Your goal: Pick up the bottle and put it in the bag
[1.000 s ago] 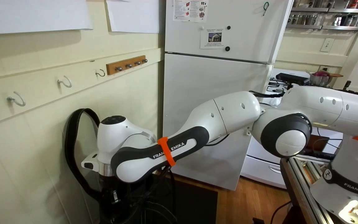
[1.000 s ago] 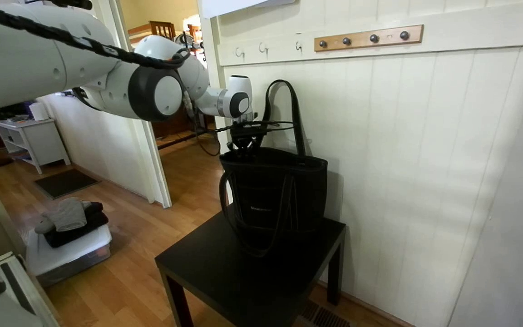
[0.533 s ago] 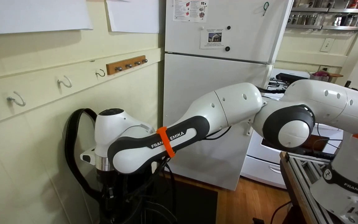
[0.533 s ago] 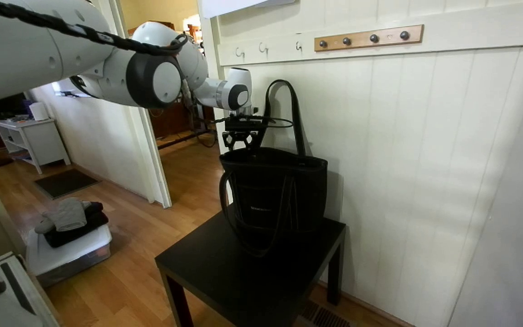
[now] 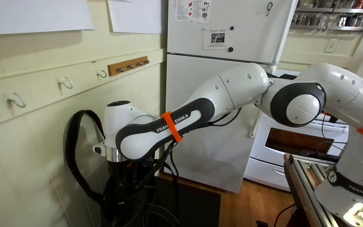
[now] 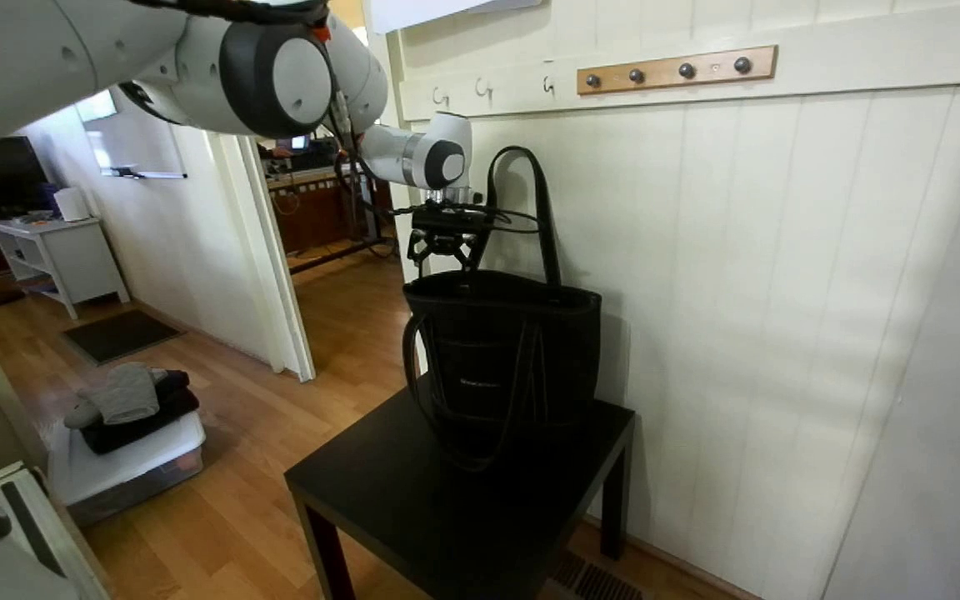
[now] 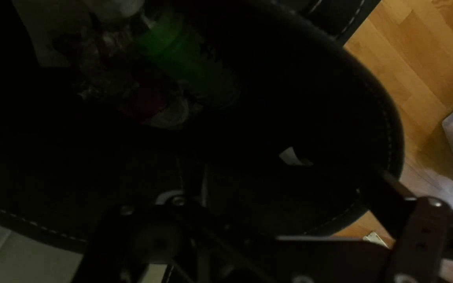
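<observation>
Within the wide, stitch-rimmed black fabric bag, a green cylindrical bottle is seen toward wrist-view eleven o'clock; black fingers are spread.

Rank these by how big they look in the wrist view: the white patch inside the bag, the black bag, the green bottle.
1. black bag, running past the picture's edges
2. green bottle, one end dim in shadow
3. white patch, clearly smallest

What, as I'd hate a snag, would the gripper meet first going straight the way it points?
Likely the bag: the gripper points down over its opening, and one finger looks close to the rim in the wrist view, though depth is unclear.
</observation>
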Motion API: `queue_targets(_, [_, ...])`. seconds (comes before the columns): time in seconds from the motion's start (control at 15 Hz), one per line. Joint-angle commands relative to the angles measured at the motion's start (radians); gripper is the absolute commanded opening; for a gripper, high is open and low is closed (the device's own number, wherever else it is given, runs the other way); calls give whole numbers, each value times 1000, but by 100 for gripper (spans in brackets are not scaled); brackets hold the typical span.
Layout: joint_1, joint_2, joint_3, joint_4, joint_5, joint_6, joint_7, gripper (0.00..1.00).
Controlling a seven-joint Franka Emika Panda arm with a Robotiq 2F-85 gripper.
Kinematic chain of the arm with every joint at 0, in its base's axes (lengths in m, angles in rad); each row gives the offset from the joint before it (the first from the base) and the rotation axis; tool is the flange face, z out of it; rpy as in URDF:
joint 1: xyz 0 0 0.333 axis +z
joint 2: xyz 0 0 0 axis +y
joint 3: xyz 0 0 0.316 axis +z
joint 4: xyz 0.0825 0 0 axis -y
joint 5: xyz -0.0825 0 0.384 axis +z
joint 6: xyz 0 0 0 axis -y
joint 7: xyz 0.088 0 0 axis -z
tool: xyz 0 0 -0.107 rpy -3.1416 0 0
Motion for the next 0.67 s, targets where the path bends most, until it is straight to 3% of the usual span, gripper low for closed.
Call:
queue_targets(0.0, [-36,-146,0,-240,21,40,29,100])
queue_targets(0.2, [-65,-217,1,-369,19,104,12,100])
queue_targets(0.6, [-109,-336,6,-641,-19,435,41,100])
